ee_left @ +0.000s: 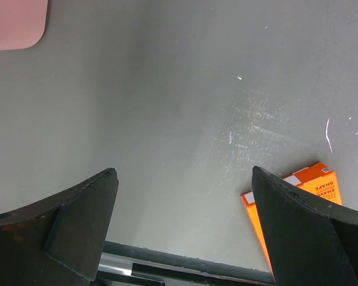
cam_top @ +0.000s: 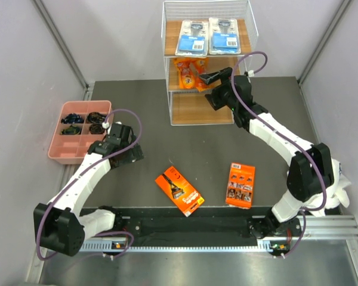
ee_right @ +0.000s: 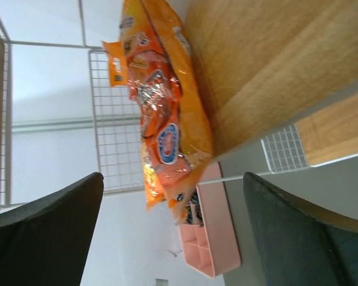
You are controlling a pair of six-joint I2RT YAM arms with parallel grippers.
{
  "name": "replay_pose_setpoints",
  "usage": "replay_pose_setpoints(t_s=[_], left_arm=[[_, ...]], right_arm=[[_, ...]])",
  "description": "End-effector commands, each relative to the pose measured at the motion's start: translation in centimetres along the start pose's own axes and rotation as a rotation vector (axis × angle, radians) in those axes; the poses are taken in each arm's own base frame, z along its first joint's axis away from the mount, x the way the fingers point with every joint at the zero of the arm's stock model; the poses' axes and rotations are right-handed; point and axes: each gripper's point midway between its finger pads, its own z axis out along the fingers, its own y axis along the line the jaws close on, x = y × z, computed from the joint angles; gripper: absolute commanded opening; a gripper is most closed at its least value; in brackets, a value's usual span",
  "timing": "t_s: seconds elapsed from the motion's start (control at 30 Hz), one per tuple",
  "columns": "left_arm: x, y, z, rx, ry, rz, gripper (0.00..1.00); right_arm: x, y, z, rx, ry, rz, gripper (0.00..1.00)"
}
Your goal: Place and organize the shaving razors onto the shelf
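While left pincer (ee_left: 184, 173) and right pincer (ee_right: 173, 176) gape empty, crinkly orange pouches (ee_right: 164, 113) rest on the wood-boarded wire shelf (ee_right: 256, 59).

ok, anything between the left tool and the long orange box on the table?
Nothing. In the top view, only bare dark tabletop lies between the left tool and the long orange box; the left wrist view agrees.

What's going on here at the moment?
The right claw stands open at the shelf's middle board, beside the two orange pouches sitting there, holding nothing. Two blue blister cards are on its top board. The long orange box and the orange card lie on the table, not yet shelved. The left claw hovers open and empty over the table.
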Motion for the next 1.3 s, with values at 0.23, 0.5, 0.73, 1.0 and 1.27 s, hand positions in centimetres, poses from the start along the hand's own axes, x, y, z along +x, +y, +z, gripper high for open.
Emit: replay_pose_setpoints(t_s=[0.23, 0.5, 0.73, 1.0, 1.27], left_arm=[[-0.7, -0.6, -0.5, 0.039, -0.040, -0.011, 0.98], [-0.6, -1.2, -0.7, 0.068, -0.025, -0.020, 0.98], [-0.5, -1.8, -1.0, 0.099, -0.018, -0.040, 0.98], [1.0, -1.8, -0.7, 0.107, 0.037, -0.064, 0.98], [3.0, -2.3, -0.6, 0.161, 0.094, -0.101, 0.98]], right_arm=[[0.4, 0.8, -3.0, -0.027, 0.025, -0.057, 0.99], [0.9, 1.0, -4.6, -0.042, 0.048, -0.127, 0.99], [2.4, -0.8, -7.5, 0.001, 0.088, -0.232, 0.99], [5.8, -5.1, -11.1, 0.091, 0.179, -0.372, 0.99], [8.7, -11.1, -13.5, 0.190, 0.282, -0.438, 0.99]])
